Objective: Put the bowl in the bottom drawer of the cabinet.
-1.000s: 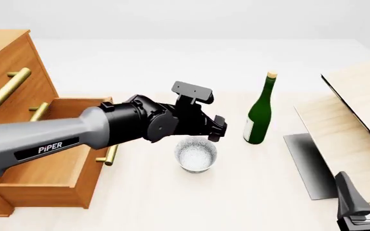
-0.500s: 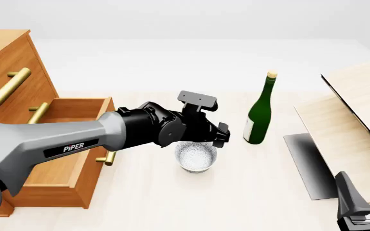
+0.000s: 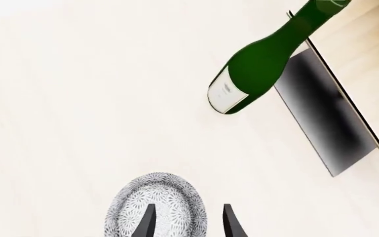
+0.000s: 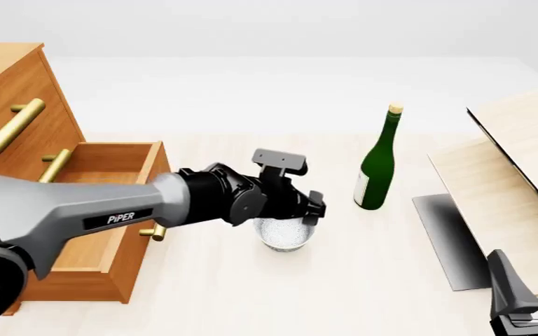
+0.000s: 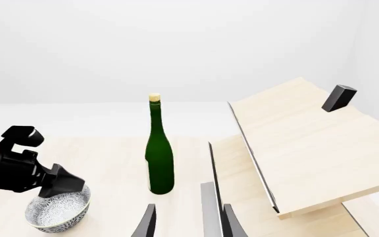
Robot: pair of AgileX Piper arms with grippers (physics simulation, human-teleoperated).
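Lower than 1 second before, the left gripper (image 4: 312, 212) stood with fingers spread astride the right rim of the round speckled bowl (image 4: 285, 234), beside the open bottom drawer (image 4: 73, 253); right gripper (image 5: 186, 220) idle, parted.

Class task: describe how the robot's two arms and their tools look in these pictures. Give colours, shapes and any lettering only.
The left arm has a smooth grey link lettered PIPER in white on a black strip, then bulky black wrist joints carrying a small boxy black camera block. Its elbow joint, only partly in view, shows white lettering and a red ring. The left tool ends in two thin, pointed black fingers. The right tool has matching dark, tapering fingers. No cables show.
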